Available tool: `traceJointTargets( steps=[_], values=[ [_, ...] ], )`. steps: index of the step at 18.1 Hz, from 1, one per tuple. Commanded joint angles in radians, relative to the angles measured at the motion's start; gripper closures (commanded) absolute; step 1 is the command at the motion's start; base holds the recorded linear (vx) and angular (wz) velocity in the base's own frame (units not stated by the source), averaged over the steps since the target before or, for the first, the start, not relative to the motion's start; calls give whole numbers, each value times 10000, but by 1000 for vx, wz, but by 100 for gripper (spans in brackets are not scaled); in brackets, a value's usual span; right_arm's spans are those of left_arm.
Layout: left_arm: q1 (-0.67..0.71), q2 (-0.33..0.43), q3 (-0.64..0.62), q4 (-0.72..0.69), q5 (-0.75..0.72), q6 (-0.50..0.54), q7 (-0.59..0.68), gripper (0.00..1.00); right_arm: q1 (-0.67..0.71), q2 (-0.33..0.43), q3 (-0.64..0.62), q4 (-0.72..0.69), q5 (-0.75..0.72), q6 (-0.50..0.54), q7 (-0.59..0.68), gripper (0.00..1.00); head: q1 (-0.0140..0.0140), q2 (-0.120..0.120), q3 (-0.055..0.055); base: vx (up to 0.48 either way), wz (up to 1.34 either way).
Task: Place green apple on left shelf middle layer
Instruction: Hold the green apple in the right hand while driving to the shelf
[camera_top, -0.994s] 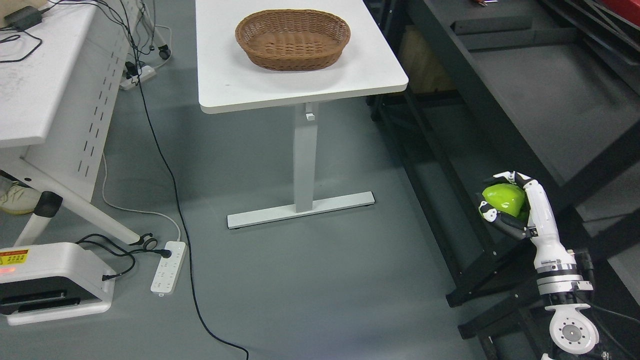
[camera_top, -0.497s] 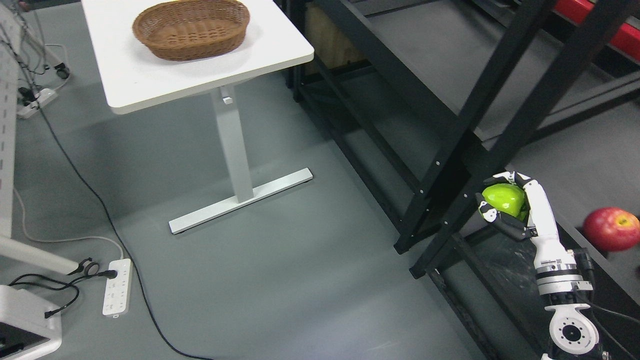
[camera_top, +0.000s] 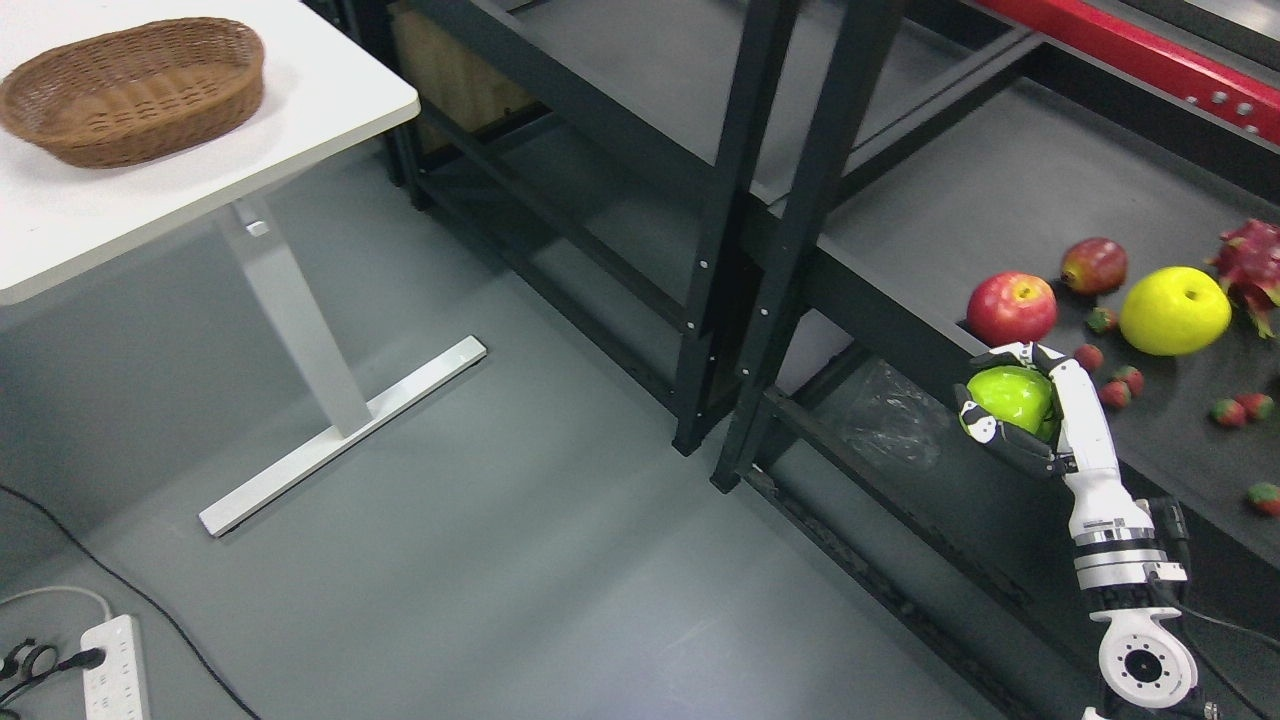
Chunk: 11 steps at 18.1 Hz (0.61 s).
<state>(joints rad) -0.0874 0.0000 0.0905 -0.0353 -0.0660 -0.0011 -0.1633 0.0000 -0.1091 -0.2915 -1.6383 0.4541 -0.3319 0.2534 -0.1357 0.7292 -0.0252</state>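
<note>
At your ten o'clock the wicker basket (camera_top: 130, 88) sits on the white table (camera_top: 330, 90). At twelve stand the black uprights of the left shelf (camera_top: 600, 110); its middle layer is bare. At three o'clock your right hand (camera_top: 1020, 410) has its fingers curled around the green apple (camera_top: 1010, 397), held at the front edge of the right shelf (camera_top: 1000, 210), just below a red apple (camera_top: 1011, 307) and left of a yellow apple (camera_top: 1174, 310). Your left hand is out of sight. Swinging toward the left shelf, you risk clipping an upright and jarring the apple loose.
</note>
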Motion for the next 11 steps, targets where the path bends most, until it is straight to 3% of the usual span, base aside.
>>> traceJointTargets(
  steps=[1,11],
  values=[
    [0,175,0,0,0,-4,-9,0,46,1,0,0,0,21,-18,95,0,0,0,-70,-604],
    [0,175,0,0,0,-4,6,0,46,1,0,0,0,36,-18,95,0,-4,0,-22,-528]
  ],
)
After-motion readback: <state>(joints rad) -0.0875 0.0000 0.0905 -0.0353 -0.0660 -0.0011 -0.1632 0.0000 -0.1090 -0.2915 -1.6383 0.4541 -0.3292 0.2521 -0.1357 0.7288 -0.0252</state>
